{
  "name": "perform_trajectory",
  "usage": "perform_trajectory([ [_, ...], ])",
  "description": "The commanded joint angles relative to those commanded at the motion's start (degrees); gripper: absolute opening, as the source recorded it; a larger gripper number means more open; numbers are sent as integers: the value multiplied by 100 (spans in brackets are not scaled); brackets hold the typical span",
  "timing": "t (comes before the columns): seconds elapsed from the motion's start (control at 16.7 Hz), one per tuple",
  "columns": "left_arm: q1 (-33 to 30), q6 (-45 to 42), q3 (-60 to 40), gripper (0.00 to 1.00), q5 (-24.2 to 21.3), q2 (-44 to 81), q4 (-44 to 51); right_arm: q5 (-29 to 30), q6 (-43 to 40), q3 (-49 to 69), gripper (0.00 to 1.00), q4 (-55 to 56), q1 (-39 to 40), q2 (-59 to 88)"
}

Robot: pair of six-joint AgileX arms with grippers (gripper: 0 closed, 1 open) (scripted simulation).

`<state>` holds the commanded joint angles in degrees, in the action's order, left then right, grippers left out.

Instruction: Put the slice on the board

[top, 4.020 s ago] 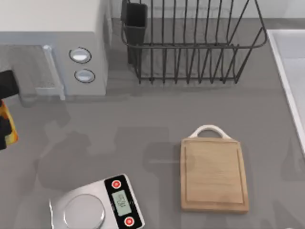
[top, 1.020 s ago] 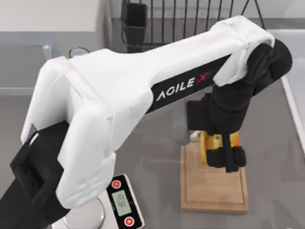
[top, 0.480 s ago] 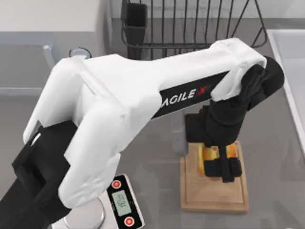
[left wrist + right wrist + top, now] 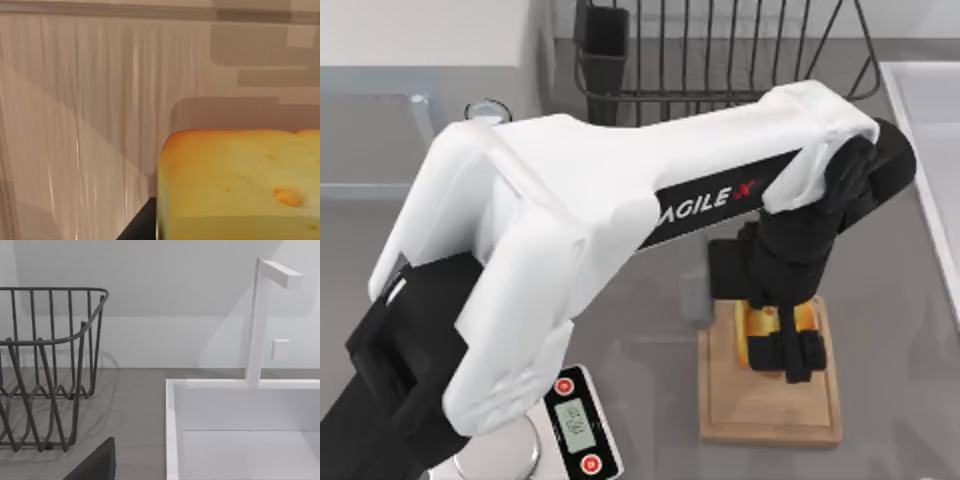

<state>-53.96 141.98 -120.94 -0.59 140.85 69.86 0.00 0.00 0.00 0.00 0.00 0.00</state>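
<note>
1. Grey tabletop [image 4: 620,290] under the top view, with a wire dish rack [image 4: 720,90] at the far edge, a kitchen scale [image 4: 575,425] near the front and a white sink [image 4: 240,430] on the right.
2. Left gripper [image 4: 782,345] reaching across, poised over the far half of the board [image 4: 770,405], fingers closed on the slice [image 4: 760,335].
3. Seen from the left wrist view, the slice [image 4: 240,185] yellow and pitted, wood grain of the board [image 4: 85,125] close behind it; contact between the two not clear.
4. Judged step: setting down. Best lowered straight and gently until the slice rests flat, kept inside the groove and away from the white loop handle.
5. Then fingers opened fully before lifting, straight up, to avoid dragging or tipping the slice.
6. Right arm parked off to the right by the sink; state of its fingers not possible to tell.
</note>
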Motion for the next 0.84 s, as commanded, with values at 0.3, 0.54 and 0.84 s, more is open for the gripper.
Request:
perform_trajectory([
  [0.3, 0, 0, 0, 75, 0, 0, 0, 0, 0, 0, 100, 0, 0, 0],
  [0.54, 0, 0, 0, 100, 0, 0, 0, 0, 0, 0, 100, 0, 0, 0],
  [0.84, 0, 0, 0, 100, 0, 0, 0, 0, 0, 0, 100, 0, 0, 0],
])
